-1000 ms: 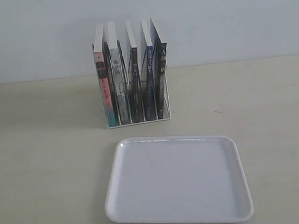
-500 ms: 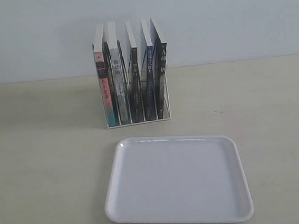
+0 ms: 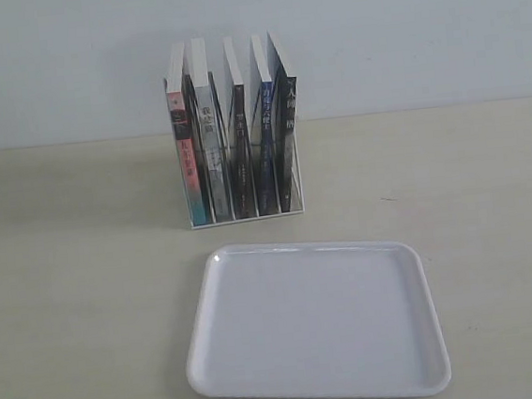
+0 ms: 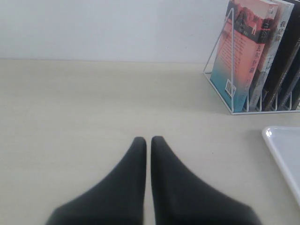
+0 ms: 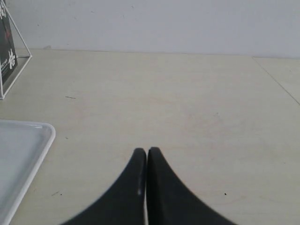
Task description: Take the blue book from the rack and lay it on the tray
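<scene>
Exterior view comparison over the last second shows no change: the blue book (image 3: 269, 147) is still stood upright in the rack (image 3: 246, 217), fourth slot from the left, and nothing is seen lying on the tray (image 3: 308, 245) placed just in front on the surface (image 3: 85, 273). The left end effector (image 4: 148, 140) and right end effector (image 5: 146, 151) are recorded in the wrist views with fingers pressed together, nothing held, neither near the book. The task is judged not begun; fingers must be parted before any approach.

Glossy white plastic tray (image 3: 316, 322); thin wire rack (image 3: 247, 217) (white-coated); matt pale tabletop (image 3: 66, 275).
</scene>
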